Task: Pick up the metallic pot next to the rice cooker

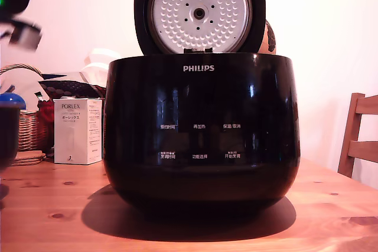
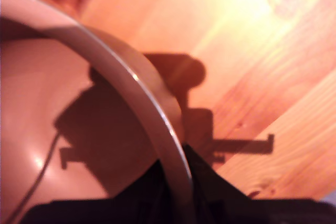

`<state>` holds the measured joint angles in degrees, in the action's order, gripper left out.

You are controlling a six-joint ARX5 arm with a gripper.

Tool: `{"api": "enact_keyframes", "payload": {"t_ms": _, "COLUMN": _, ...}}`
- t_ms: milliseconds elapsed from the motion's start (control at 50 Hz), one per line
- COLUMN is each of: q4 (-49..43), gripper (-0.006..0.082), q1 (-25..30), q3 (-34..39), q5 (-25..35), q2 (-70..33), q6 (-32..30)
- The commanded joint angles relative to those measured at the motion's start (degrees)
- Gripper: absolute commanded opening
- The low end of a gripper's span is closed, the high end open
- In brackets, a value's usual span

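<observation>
At the exterior view's far left edge, one metallic pot [image 1: 8, 134] stands on the bench [image 1: 53, 210], left of the one rice cooker [image 1: 201, 128]. It looks rigid, smooth and probably slippery, so its thin rim [image 2: 152, 108] is the likeliest hold. In the wrist view the end effector [image 2: 178, 190] straddles that rim, one finger inside and one outside, seemingly clamped on it.

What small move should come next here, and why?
Probably close fully, then lift straight up. In the wrist view the gripper straddles the pale rim of the metallic pot, one finger inside and one outside, and the wooden table shows beyond it. Whether the jaws already pinch is unclear. The rice cooker sits right beside the pot, so sideways motion looks risky.
</observation>
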<state>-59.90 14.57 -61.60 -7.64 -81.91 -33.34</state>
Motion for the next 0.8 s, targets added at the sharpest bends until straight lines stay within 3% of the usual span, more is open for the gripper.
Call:
{"api": "enact_keyframes", "payload": {"t_ms": 0, "q4": -2.01, "gripper": -0.0024, "q1": 0.76, "q3": -2.27, "q5": -1.07, "q2": 0.28, "q6": 0.2}}
{"api": "enact_keyframes", "payload": {"t_ms": 340, "q4": -17.22, "gripper": -0.0024, "q1": 4.46, "q3": -13.6, "q5": -1.88, "q2": 0.28, "q6": 3.54}}
{"api": "enact_keyframes", "payload": {"t_ms": 780, "q4": -17.86, "gripper": -0.0024, "q1": 14.25, "q3": -24.04, "q5": -1.86, "q2": 0.28, "q6": 4.9}}
